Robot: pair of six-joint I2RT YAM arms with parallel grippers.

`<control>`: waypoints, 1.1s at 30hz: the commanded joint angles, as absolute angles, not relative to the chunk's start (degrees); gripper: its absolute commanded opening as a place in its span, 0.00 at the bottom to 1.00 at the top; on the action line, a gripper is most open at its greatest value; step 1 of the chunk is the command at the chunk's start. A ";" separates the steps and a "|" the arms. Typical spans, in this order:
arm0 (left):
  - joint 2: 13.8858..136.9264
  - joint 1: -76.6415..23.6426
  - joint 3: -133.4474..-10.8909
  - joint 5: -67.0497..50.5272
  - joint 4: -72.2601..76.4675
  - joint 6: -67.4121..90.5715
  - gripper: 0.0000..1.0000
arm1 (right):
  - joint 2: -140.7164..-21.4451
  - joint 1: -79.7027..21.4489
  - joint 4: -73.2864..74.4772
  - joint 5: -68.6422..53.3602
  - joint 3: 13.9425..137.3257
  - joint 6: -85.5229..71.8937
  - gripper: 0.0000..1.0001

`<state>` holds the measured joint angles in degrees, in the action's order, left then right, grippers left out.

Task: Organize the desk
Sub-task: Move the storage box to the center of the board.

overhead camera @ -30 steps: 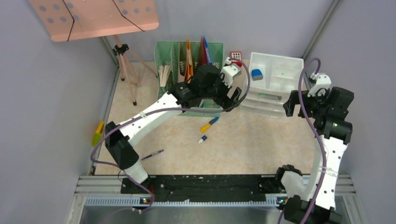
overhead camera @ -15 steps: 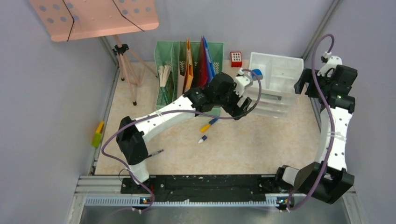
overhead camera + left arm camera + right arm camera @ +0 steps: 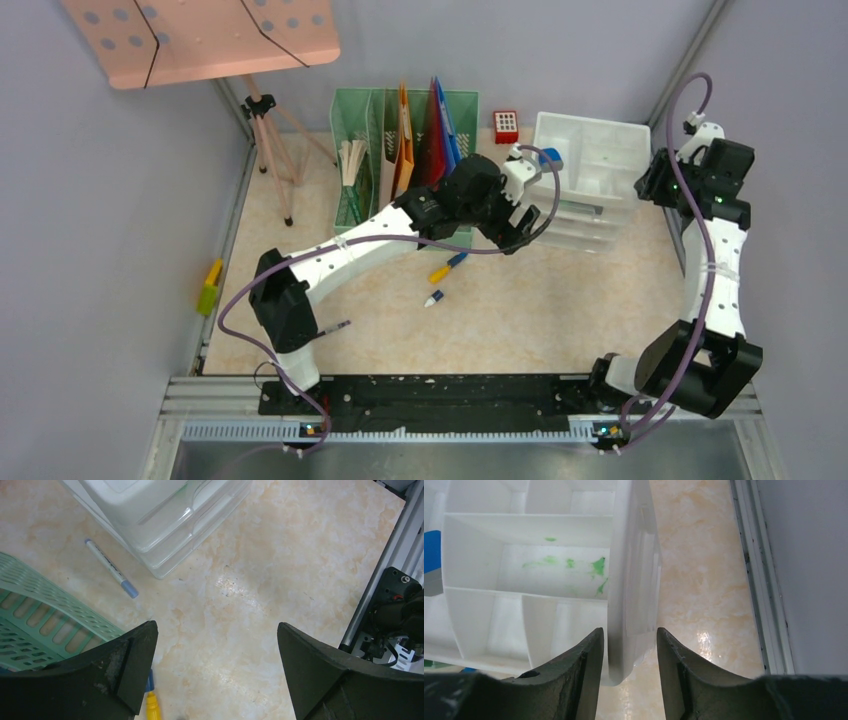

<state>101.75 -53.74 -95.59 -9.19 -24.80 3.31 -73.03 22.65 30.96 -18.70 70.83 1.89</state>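
Note:
The desk (image 3: 560,300) is a beige marbled top. A white drawer organizer (image 3: 600,150) stands at its back right. My right gripper (image 3: 657,186) sits at the organizer's right side. In the right wrist view the right gripper (image 3: 629,630) straddles that right wall of the organizer (image 3: 524,575), its fingertips on either side, still closing. My left gripper (image 3: 520,226) hovers in front of the organizer's drawers. In its own view the left gripper (image 3: 215,630) is wide open over bare desk (image 3: 235,590), with nothing between the fingers. A yellow-and-blue pen (image 3: 448,266) lies just below it.
A blue-capped marker (image 3: 111,569) lies beside the drawers, a small white pen (image 3: 433,298) mid-desk, a dark pen (image 3: 330,330) front left. A green file rack (image 3: 365,120), a red block (image 3: 506,126), a pink music stand (image 3: 200,35) and highlighters (image 3: 210,285) line the back and left.
My right arm swung back and slightly down to the organizer's right wall, and its jaws narrowed around that wall. The left arm first shifted right toward the drawers, then held still, jaws staying wide.

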 commanded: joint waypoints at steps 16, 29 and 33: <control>98.83 -53.70 -90.31 -7.28 -19.52 5.39 0.95 | -67.95 20.15 29.21 -18.57 64.53 -2.13 0.06; 104.47 -53.70 -89.19 -21.39 -12.19 24.10 0.95 | -59.15 20.11 42.45 -22.96 64.70 -4.48 0.00; 104.52 -53.70 -84.41 -23.62 -7.40 29.95 0.95 | -55.48 20.06 45.43 -26.09 62.51 -4.64 0.02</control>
